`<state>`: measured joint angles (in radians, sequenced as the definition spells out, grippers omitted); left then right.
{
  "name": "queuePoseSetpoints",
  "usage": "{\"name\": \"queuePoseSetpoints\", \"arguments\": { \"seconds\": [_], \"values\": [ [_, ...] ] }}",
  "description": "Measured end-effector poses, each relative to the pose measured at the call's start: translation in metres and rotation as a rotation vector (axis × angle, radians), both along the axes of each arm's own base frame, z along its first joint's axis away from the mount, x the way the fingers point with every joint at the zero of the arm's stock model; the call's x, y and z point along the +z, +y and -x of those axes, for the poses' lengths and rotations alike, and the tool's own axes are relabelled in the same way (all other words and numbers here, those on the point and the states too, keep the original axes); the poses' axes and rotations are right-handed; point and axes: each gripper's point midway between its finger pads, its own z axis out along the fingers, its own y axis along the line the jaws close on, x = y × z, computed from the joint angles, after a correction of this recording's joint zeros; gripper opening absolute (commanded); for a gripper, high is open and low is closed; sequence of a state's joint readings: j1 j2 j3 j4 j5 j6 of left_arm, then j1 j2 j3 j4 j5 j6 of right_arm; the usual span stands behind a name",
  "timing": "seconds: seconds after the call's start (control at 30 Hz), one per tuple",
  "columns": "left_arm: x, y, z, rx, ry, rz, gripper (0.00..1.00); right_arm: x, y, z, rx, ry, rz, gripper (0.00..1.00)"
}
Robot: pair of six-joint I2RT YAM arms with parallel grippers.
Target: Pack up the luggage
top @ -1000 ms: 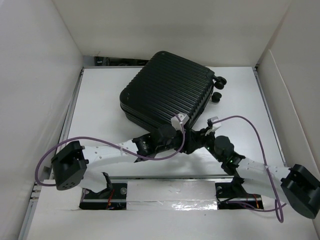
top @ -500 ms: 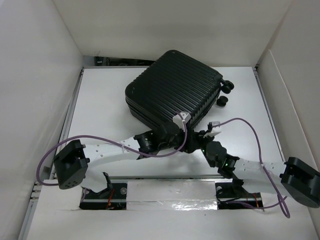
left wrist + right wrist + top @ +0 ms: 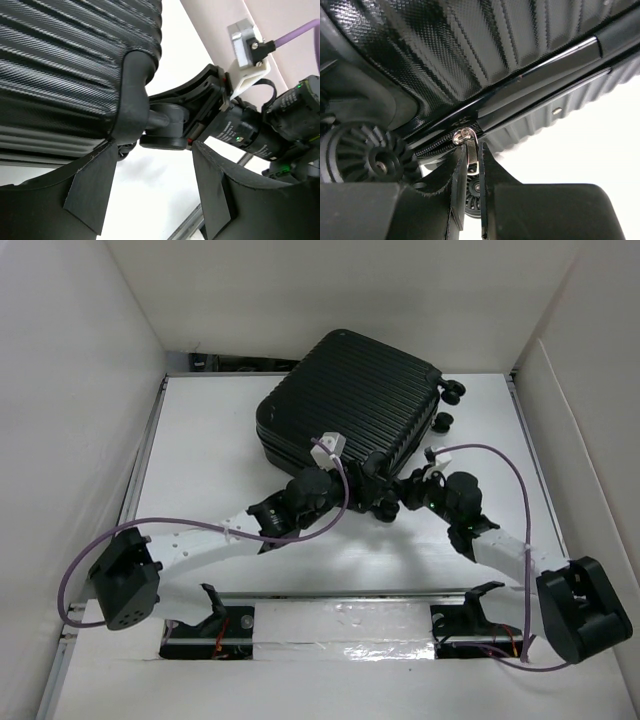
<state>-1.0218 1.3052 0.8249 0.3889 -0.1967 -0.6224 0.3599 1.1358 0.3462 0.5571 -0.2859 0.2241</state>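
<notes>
Only my right wrist view shows my right gripper (image 3: 472,172) pinching the zipper pull (image 3: 471,154) of the luggage (image 3: 345,400), lying upper centre overhead; my left gripper (image 3: 150,175) stands spread by a wheel (image 3: 167,127).

A flat white tabletop (image 3: 200,470) is boxed in by plain white panel walls (image 3: 70,390) along its left, far and right edges. A slim silver metal rail (image 3: 340,595) runs along its near edge, with a glossy white strip (image 3: 340,652) just beyond that edge.
</notes>
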Motion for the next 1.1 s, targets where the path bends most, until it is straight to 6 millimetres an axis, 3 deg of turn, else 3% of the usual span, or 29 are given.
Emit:
{"name": "queuePoseSetpoints", "arguments": {
  "seconds": [0.2, 0.4, 0.5, 0.53, 0.63, 0.77, 0.83, 0.93, 1.1],
  "values": [
    [0.001, -0.022, -0.001, -0.062, 0.008, -0.009, 0.63, -0.002, 0.013, -0.003, 0.053, -0.012, -0.059, 0.0],
    [-0.02, -0.038, 0.003, -0.115, 0.04, -0.057, 0.68, -0.006, 0.012, -0.002, 0.09, 0.001, -0.111, 0.0],
    [-0.024, -0.047, 0.002, -0.132, 0.045, -0.074, 0.68, -0.003, 0.003, -0.005, 0.095, -0.002, -0.123, 0.17],
    [-0.024, -0.05, 0.002, -0.135, 0.043, -0.076, 0.68, -0.003, 0.002, -0.005, 0.098, -0.004, -0.124, 0.27],
    [-0.026, -0.056, -0.002, -0.137, 0.04, -0.087, 0.67, -0.001, 0.003, -0.004, 0.128, -0.01, -0.13, 0.33],
    [-0.033, -0.058, -0.006, -0.129, 0.041, -0.105, 0.65, -0.001, 0.008, -0.001, 0.172, -0.018, -0.136, 0.26],
    [-0.037, -0.058, -0.007, -0.127, 0.043, -0.114, 0.64, -0.003, 0.01, -0.001, 0.186, -0.023, -0.136, 0.0],
    [-0.041, -0.058, -0.008, -0.121, 0.046, -0.122, 0.62, -0.013, 0.004, -0.007, 0.158, -0.003, -0.141, 0.0],
    [-0.042, -0.059, -0.011, -0.108, 0.043, -0.119, 0.58, -0.012, 0.003, -0.006, 0.135, -0.045, -0.183, 0.0]
  ]
}}
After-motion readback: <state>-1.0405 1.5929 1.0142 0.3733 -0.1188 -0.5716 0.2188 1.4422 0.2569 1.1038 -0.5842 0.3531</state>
